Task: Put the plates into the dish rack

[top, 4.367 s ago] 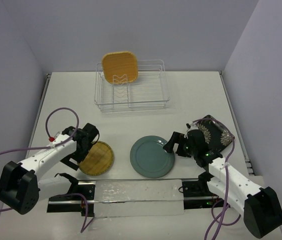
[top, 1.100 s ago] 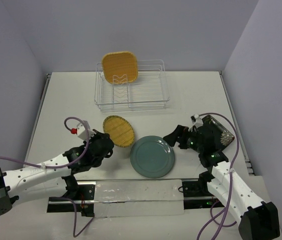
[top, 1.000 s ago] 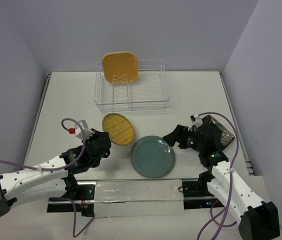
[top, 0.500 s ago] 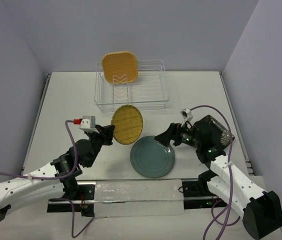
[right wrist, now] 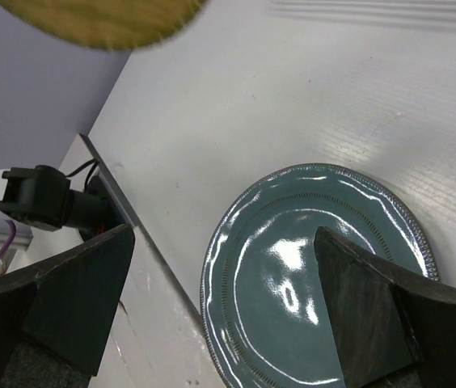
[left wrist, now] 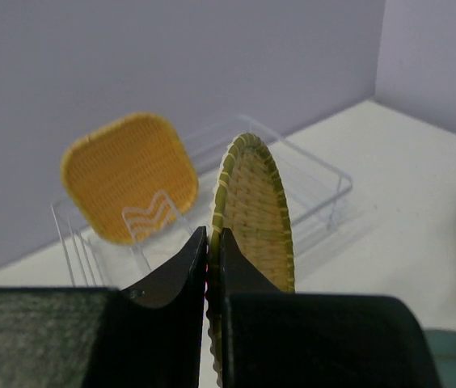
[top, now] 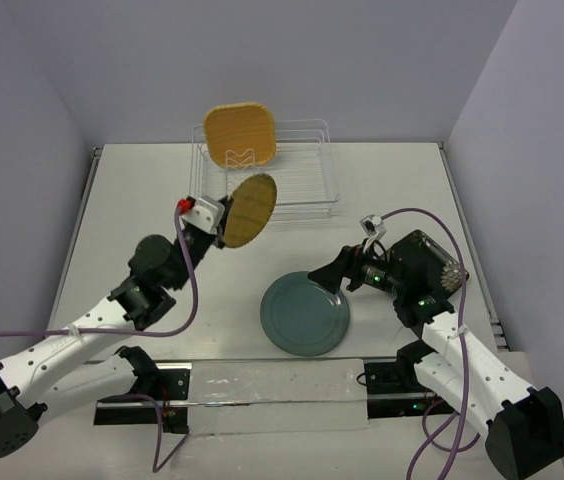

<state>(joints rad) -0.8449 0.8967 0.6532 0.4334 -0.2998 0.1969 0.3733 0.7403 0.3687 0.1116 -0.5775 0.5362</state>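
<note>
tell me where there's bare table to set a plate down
Bare table right of the rack, up to the wall; also left of the rack. Crowded near right: teal plate, right gripper and dark plate sit close. The left gripper holds the yellow plate by the rack's front.

The right gripper (right wrist: pixel 224 238) is hovering over the white counter (right wrist: pixel 293 105), its dark fingers (right wrist: pixel 58 307) spreading wide apart. Between them the teal plate (right wrist: pixel 317 275) is lying flat and glinting, close to the counter's edge. Past that edge the left arm's black joint (right wrist: pixel 42 198) and a purple cable (right wrist: pixel 6 242) are showing. The yellow plate (right wrist: pixel 99 20) is peeking in at the top.
</note>
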